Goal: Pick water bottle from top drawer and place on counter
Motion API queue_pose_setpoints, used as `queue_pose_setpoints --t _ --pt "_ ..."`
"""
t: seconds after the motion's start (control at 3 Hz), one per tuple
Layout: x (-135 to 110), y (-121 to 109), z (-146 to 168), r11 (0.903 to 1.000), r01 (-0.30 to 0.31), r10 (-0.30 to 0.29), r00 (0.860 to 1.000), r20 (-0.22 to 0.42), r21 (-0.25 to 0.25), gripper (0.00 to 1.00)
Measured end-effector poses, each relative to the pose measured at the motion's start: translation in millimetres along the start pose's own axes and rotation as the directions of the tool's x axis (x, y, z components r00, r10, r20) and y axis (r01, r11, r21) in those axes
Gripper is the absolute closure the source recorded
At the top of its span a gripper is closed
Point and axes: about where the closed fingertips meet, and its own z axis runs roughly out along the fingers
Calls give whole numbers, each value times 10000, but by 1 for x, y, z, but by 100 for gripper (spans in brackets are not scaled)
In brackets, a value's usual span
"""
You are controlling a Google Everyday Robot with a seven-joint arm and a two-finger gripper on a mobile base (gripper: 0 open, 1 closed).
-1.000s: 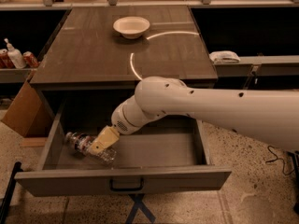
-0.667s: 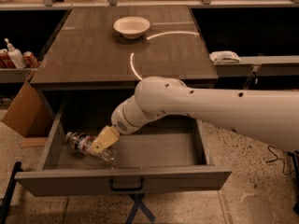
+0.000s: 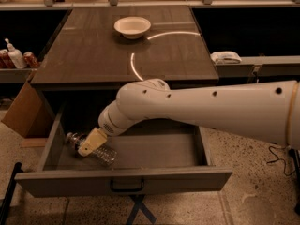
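Clear ribbed plastic marks the bottle [image 3: 105,154], which lies on its side on the floor of the open drawer [image 3: 126,179], in the left part and near the left wall. Its long axis runs from about 10 o'clock, where the cap end points, to about 4 o'clock, where the base shows.

The end effector [image 3: 92,142] sits right over the bottle's middle. Its tan tip crosses that axis roughly square, along 1 to 7 o'clock. The bottle is therefore not off to one side but under it, with the cap out at 10 o'clock and the base out at 4 o'clock. Whether the end effector is clamped on the bottle or only laid across it, I cannot tell.

The arm [image 3: 211,104] comes in from 3 o'clock and runs left above the drawer. It bends at a rounded white joint by the front edge of the surface [image 3: 93,55], then slants down toward 7 o'clock into the drawer.

The surface lies at 12 o'clock from the end effector, with a bowl [image 3: 132,26] at its far end. In my judgement the lift must come toward 6 o'clock first, to clear that front edge.
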Motion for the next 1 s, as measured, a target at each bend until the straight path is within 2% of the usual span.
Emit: queue_pose_setpoints --t 0.33,1.0 --pt "0 3 19 9998 39 -35 9998 -183 220 0" --pt "17 -2 54 9991 -31 53 9987 -503 429 0"
